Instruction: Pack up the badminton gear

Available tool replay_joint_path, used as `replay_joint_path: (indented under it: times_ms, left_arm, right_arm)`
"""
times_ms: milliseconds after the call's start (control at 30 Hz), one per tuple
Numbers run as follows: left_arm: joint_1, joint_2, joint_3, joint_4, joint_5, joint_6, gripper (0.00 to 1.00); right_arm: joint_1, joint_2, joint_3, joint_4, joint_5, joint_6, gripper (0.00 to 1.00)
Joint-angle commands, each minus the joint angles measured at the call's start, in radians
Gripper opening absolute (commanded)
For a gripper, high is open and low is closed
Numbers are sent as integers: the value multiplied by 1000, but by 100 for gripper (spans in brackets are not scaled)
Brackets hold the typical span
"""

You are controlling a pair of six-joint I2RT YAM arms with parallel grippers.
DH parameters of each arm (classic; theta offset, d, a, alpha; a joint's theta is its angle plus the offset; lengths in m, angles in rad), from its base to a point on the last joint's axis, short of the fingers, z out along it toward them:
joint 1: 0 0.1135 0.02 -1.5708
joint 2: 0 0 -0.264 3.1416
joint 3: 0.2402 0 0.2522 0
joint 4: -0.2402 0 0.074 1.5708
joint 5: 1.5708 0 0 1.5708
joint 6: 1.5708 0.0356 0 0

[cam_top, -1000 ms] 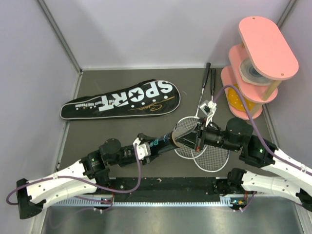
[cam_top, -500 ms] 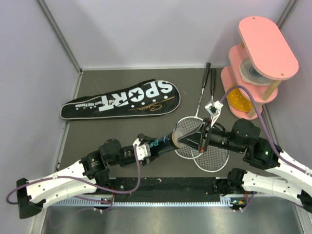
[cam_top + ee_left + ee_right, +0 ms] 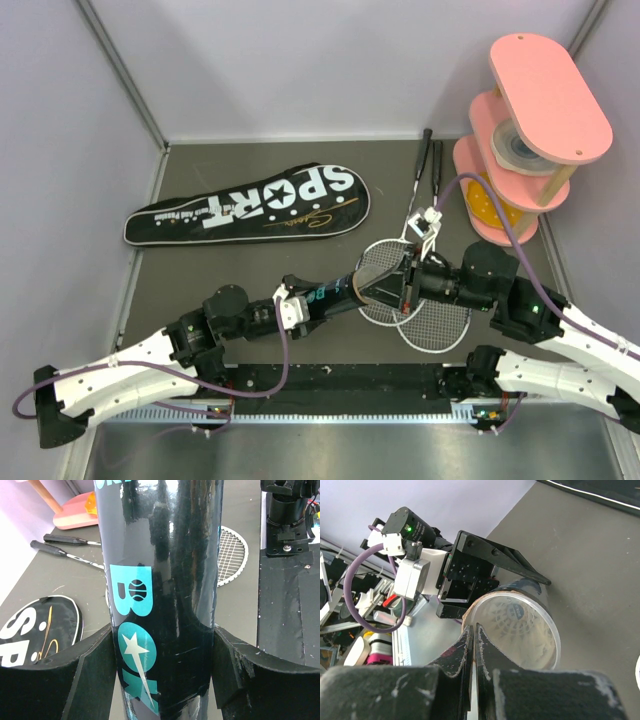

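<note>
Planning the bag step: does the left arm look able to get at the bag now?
Probably not: its end effector is clamped on the tube. The bag itself lies uncovered on the left.

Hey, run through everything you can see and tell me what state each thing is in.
left gripper: clamped around the shuttle tube.
right gripper: shut, tips at the tube's open mouth.
shuttle tube: held, uncapped, shuttlecock inside.
rackets: lying on the table, heads overlapping, unbagged.
SPORT bag: flat on the table, zip unclear.
pink stand: upright.
</note>
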Motion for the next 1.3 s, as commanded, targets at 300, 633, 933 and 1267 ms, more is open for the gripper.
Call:
replay_joint_path:
  times_ms: [300, 633, 933, 1267]
  left_arm:
    - [-9, -24, 12, 90, 12, 31, 10]
    - [-11, -24, 9, 90, 10, 36, 10]
    - [-12, -37, 6, 92, 7, 37, 10]
    - [-12, -72, -7, 123, 33, 13, 9]
  right_arm:
    - [11, -39, 25, 0, -24, 21, 0]
    - [13, -18, 25, 60, -76, 37, 0]
    - [11, -13, 11, 103, -84, 57, 0]
    - [11, -7, -34, 216, -96, 91, 0]
